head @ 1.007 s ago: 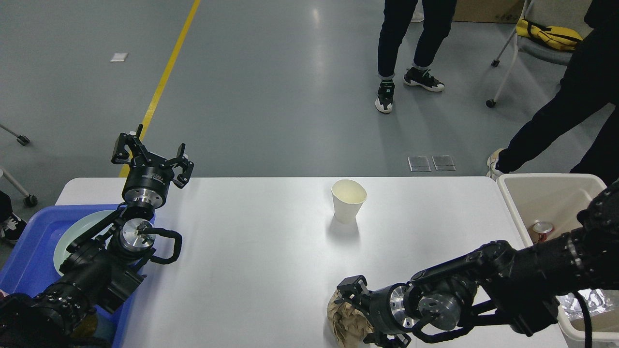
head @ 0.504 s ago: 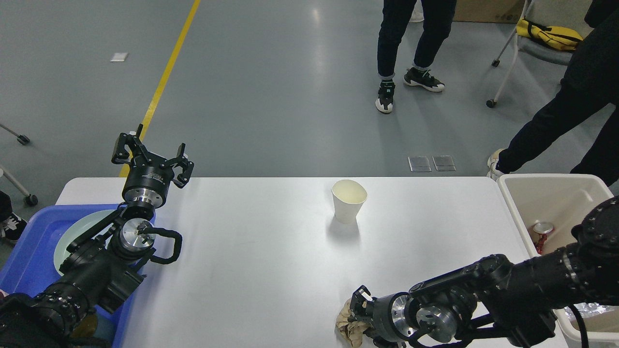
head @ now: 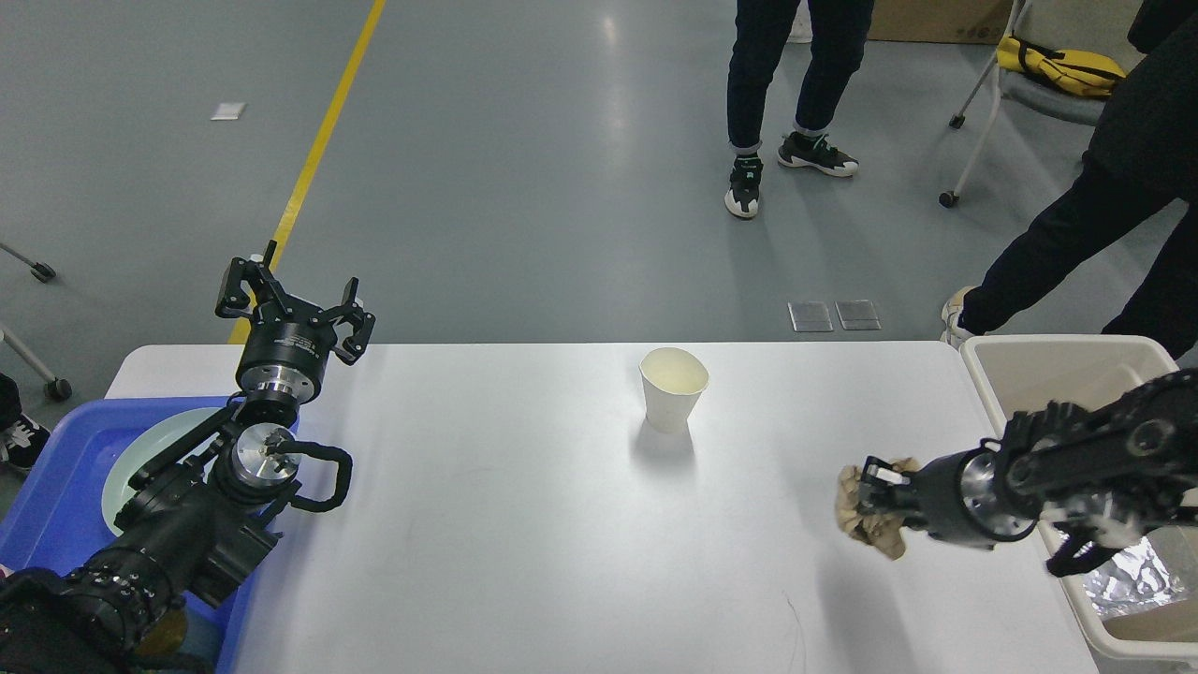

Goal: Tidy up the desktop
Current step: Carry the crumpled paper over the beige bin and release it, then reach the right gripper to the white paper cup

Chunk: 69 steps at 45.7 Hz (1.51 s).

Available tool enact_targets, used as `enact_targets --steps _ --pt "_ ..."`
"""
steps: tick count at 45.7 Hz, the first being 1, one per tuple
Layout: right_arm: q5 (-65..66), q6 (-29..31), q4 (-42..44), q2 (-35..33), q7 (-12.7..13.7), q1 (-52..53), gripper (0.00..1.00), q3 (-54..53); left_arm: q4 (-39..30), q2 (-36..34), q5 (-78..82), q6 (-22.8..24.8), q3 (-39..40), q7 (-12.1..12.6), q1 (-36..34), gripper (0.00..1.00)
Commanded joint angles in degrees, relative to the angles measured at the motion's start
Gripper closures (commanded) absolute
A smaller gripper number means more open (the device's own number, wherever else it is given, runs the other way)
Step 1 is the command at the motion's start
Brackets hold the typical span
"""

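Note:
The desktop (head: 487, 524) is a wide white tabletop. A white paper cup (head: 673, 388) stands upright near its far middle. My right gripper (head: 875, 501) is shut on a crumpled brown paper wad (head: 866, 513) and holds it above the table's right part, left of the beige bin (head: 1039, 360). My left gripper (head: 292, 301) is open with nothing in it, raised over the table's far left corner.
A blue tray (head: 56, 505) with a pale green plate (head: 154, 449) sits at the left edge under my left arm. The beige bin holds crumpled foil (head: 1128, 576). People's legs and a wheeled chair stand on the floor beyond the table.
My right gripper closed on the paper wad at the table's near edge, lifted it and carried it right and away, toward the beige bin. The left arm has not moved.

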State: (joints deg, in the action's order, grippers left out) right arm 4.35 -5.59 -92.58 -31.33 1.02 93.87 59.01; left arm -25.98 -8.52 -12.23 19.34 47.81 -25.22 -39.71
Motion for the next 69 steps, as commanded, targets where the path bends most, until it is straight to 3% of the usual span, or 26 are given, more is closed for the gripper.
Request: enact_targets --steps 1,11,17,23,30,38,46,56,57,59,61,62,69 --pt "9.9 3.8 -4.2 -0.1 -0.3 17.0 1.0 10.9 0.0 0.0 0.0 0.0 0.0 0.0 0.0 0.02" --pt "17.3 17.4 -4.9 -0.5 -0.6 33.9 1.0 11.3 0.0 0.0 0.0 0.0 0.0 0.0 0.1 0.02" --pt "17.1 18.5 -4.8 -0.8 -0.8 32.9 1.0 9.5 0.0 0.0 0.0 0.0 0.0 0.0 0.0 0.02" --pt "16.9 16.4 -0.3 -3.0 -0.2 23.0 1.0 9.6 0.0 0.1 0.0 0.0 0.0 0.0 0.0 0.02" --pt "16.7 8.6 18.6 -4.6 -0.1 3.8 1.0 8.9 0.0 0.0 0.0 0.0 0.0 0.0 0.0 0.02" --pt "10.5 0.9 53.1 -3.2 -0.7 -24.6 1.0 2.4 0.0 0.1 0.0 0.0 0.0 0.0 0.0 0.02" --pt "-3.6 1.1 85.0 7.2 -0.8 -50.9 1.0 -16.0 0.0 0.1 0.0 0.0 0.0 0.0 0.0 0.02" --pt "-5.0 -3.3 88.6 9.4 0.0 -54.1 1.0 -18.7 0.0 0.1 0.0 0.0 0.0 0.0 0.0 0.02" --pt "-4.9 -3.3 88.5 9.4 -0.1 -54.6 0.96 -18.4 0.0 0.1 0.0 0.0 0.0 0.0 0.0 0.02" --pt "-4.9 -3.3 88.4 9.6 -0.1 -55.5 0.01 -18.1 0.0 0.1 0.0 0.0 0.0 0.0 0.0 0.02" --pt "-4.8 -3.6 88.4 9.6 -0.3 -56.0 0.05 -18.1 0.0 0.1 0.0 0.0 0.0 0.0 0.0 0.02" --pt "-4.8 -3.6 88.4 9.7 -0.3 -56.0 0.0 -18.0 0.0 0.1 0.0 0.0 0.0 0.0 0.0 0.02" --pt "-5.0 -3.9 89.0 11.5 -0.2 -55.6 0.0 -18.0 0.0 0.1 0.0 0.0 0.0 0.0 0.0 0.02"
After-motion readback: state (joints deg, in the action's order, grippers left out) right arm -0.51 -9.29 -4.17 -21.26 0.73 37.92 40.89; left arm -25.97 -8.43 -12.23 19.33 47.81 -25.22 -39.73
